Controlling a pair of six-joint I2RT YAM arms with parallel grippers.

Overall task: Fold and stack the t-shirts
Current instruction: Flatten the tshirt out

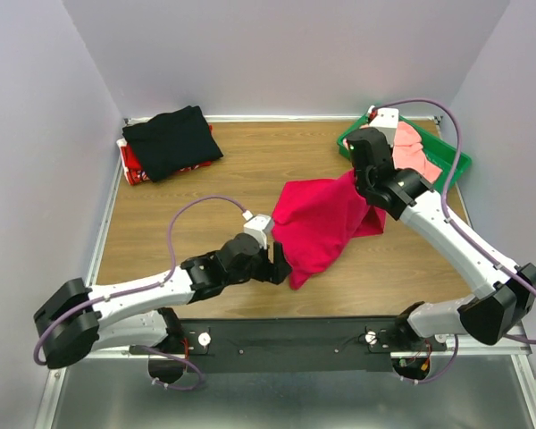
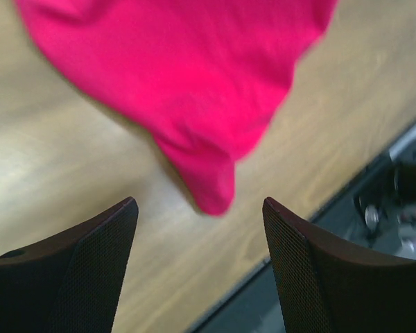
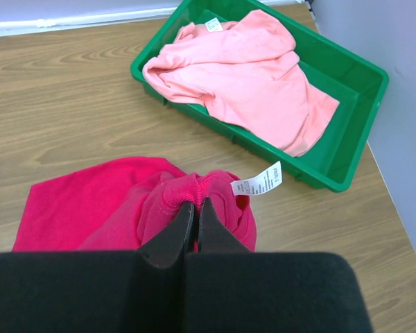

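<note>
Currently R gripper (image 3: 196, 203) is pinching crimson t-shirt (image 1: 317, 223) by collar, jaws closed tight; L gripper (image 2: 200, 202) is gaping wide, empty, hem dangling just ahead, risking a miss if cloth's swinging.

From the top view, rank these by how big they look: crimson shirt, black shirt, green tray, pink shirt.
1. crimson shirt: clearly largest.
2. black shirt and green tray: they look alike, and the tray is partly hidden, so I won't rank them.
3. pink shirt: smallest showing, partly hidden.
</note>
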